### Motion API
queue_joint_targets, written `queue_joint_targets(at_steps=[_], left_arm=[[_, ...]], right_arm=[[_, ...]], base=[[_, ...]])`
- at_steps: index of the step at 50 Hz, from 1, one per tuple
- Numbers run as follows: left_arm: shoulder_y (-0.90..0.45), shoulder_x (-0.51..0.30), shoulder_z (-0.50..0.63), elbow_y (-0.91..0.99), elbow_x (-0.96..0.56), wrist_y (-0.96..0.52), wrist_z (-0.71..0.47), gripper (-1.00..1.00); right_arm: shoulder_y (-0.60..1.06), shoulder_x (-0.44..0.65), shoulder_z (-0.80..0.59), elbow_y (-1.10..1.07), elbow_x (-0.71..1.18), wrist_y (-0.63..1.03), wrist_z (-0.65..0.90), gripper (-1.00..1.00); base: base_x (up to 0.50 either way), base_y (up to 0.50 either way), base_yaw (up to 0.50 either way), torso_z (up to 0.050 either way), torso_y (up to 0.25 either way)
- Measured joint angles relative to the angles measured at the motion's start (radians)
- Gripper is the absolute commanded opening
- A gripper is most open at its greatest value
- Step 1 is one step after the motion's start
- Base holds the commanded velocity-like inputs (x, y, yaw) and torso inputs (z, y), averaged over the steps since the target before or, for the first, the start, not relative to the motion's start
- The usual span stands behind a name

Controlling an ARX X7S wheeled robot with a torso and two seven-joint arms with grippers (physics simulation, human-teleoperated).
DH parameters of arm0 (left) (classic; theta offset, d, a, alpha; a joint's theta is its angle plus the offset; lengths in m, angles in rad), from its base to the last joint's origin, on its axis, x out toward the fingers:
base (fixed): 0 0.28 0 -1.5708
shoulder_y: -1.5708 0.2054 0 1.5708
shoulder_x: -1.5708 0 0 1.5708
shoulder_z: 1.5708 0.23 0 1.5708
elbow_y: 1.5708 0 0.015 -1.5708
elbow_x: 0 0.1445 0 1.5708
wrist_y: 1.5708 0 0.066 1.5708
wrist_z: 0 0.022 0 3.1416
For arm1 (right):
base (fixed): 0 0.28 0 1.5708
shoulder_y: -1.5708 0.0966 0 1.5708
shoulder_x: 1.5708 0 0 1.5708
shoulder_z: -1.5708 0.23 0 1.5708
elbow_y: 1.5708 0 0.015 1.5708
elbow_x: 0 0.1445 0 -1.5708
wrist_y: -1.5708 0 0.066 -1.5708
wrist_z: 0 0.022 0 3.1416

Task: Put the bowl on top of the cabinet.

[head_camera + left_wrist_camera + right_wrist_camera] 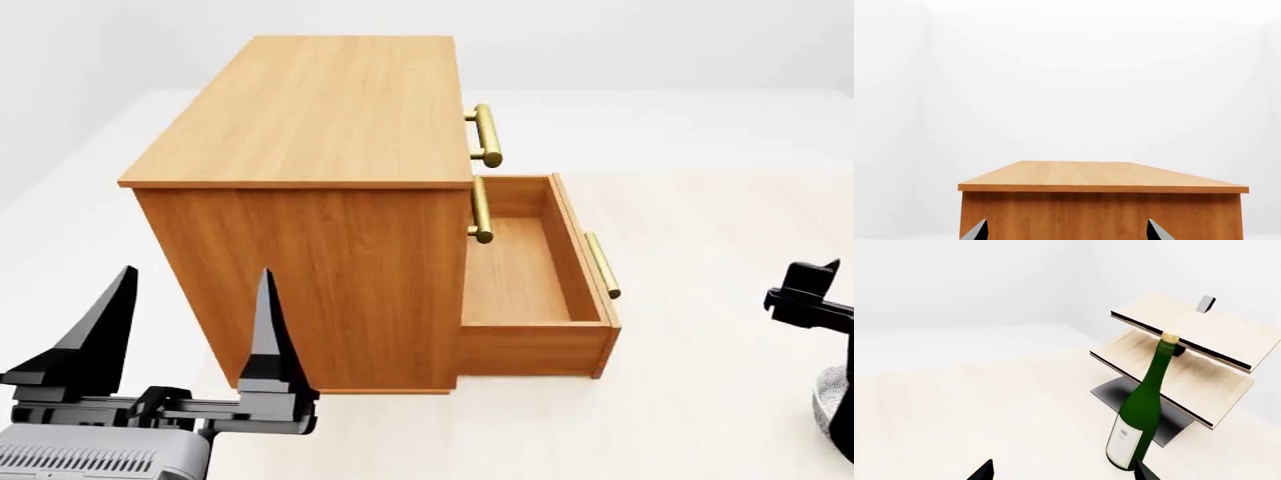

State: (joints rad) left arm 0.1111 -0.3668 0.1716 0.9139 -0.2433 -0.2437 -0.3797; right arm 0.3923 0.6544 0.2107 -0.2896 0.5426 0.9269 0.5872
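The cabinet (307,110) is an orange-brown wooden chest with brass bar handles. It stands in the middle of the head view with its flat top bare. Its lowest drawer (534,270) is pulled out and nothing shows inside it. The bowl is partly in view at the head view's right edge, by my right gripper. My left gripper (194,330) is open and holds nothing. It hangs low in front of the cabinet's side panel (1101,215), below the top edge. My right gripper (1064,472) is open with nothing between its fingers. It points at the floor beside a bottle.
A green wine bottle (1142,410) stands on the pale floor close to my right gripper's fingertip (1145,471). Behind it is a pale tilted two-shelf rack (1201,335) on a dark base. Part of my right arm (811,300) shows at the head view's right edge.
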Motion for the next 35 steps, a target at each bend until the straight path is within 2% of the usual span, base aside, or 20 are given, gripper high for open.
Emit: queue_joint_targets(at_steps=[35], left_arm=[[-0.005,-0.016,0.018,-0.005,-0.005,0.008,-0.02,1.0]], right_arm=[[0.069,-0.043,-0.038,0.201,-0.003,-0.002,-0.024,1.0]], base=[[0.0,0.0,0.0,0.0,0.0]])
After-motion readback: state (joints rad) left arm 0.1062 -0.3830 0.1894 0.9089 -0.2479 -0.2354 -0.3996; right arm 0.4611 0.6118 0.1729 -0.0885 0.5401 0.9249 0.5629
